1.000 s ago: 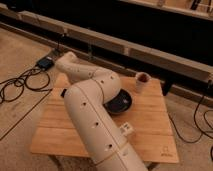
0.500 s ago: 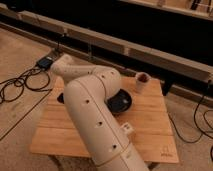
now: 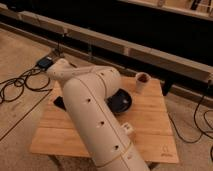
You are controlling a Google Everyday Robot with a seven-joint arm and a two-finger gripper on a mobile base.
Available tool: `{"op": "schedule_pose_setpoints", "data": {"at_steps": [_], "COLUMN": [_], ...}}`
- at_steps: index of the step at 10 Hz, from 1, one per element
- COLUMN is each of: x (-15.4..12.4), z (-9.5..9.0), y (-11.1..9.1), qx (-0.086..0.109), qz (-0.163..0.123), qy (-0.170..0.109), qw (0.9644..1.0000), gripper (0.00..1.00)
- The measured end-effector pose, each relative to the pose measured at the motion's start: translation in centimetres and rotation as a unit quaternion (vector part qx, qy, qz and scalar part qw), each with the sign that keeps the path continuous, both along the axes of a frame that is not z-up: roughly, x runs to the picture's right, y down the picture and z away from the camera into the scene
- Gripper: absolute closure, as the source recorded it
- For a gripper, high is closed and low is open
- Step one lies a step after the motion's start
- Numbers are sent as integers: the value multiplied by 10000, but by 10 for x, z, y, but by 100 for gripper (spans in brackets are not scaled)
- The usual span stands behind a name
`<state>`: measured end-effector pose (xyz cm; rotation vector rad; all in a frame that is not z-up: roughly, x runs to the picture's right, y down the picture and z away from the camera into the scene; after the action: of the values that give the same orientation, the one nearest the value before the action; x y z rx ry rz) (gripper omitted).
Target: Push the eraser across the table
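Note:
The table (image 3: 150, 120) is low, with a light wooden slatted top and a small logo at its near right corner. My large white arm (image 3: 90, 110) reaches over its left half and bends at an elbow near the far left corner. A flat black piece, apparently the eraser (image 3: 58, 103), shows on the table's left side, just past the arm's left edge and partly hidden by it. My gripper is hidden behind the arm, somewhere over the left middle of the table.
A dark round bowl (image 3: 121, 101) sits mid-table right of the arm. A pale cup (image 3: 142, 82) stands at the far right. A small white object (image 3: 128, 128) lies by the arm. Black cables (image 3: 20, 85) and a box (image 3: 45, 62) lie on the floor to the left.
The arm's elbow has shifted slightly left and toward the table's near side. More of the black piece shows at the arm's left edge.

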<state>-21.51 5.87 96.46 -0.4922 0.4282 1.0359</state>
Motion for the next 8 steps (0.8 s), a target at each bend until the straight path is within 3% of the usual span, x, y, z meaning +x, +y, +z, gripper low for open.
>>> {"op": "schedule_pose_setpoints", "data": {"at_steps": [8], "x": [-28], "z": [-38], "y": [36], "qx": [-260], "qz": [-408], "qy": [-510], "qw": [9975], "gripper": [35]}}
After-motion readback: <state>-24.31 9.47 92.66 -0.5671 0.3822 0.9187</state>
